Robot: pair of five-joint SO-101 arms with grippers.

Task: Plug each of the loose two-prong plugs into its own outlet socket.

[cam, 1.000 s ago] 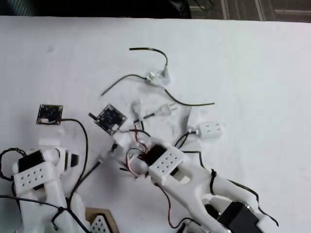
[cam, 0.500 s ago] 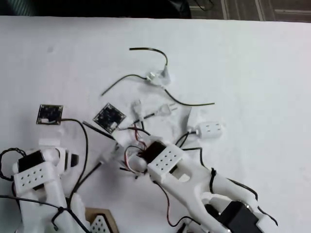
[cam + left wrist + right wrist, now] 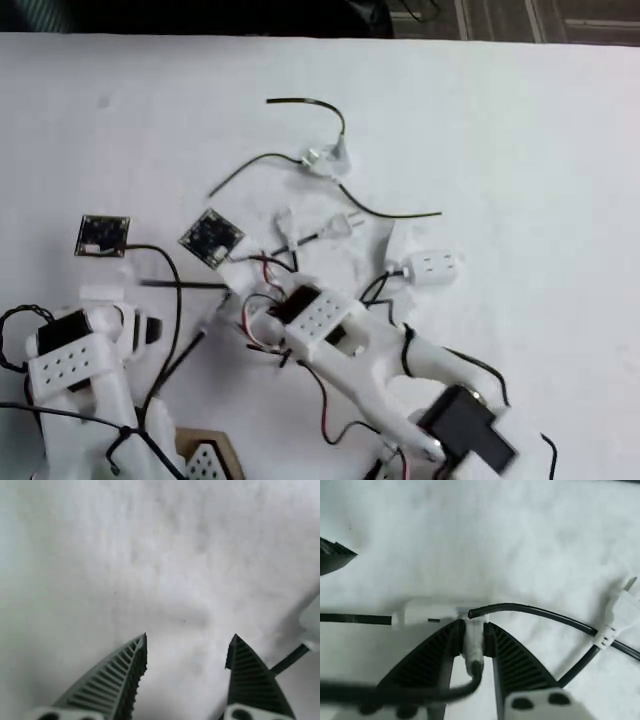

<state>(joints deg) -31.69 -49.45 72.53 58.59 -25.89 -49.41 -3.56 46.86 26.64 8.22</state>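
Plug [image 3: 472, 646] in right tool [image 3: 473, 626], at outlet socket [image 3: 432, 266].

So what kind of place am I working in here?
Probably a robotics lab or hobby workbench rather than a home: small white robot arms at a white table, bare circuit boards mounted on the arms, and plugs on short cut cords beside an outlet socket.

Bright, even light makes the white desk [image 3: 540, 130] glare almost blank; faint, soft shadows lie near the left claw [image 3: 189, 640].
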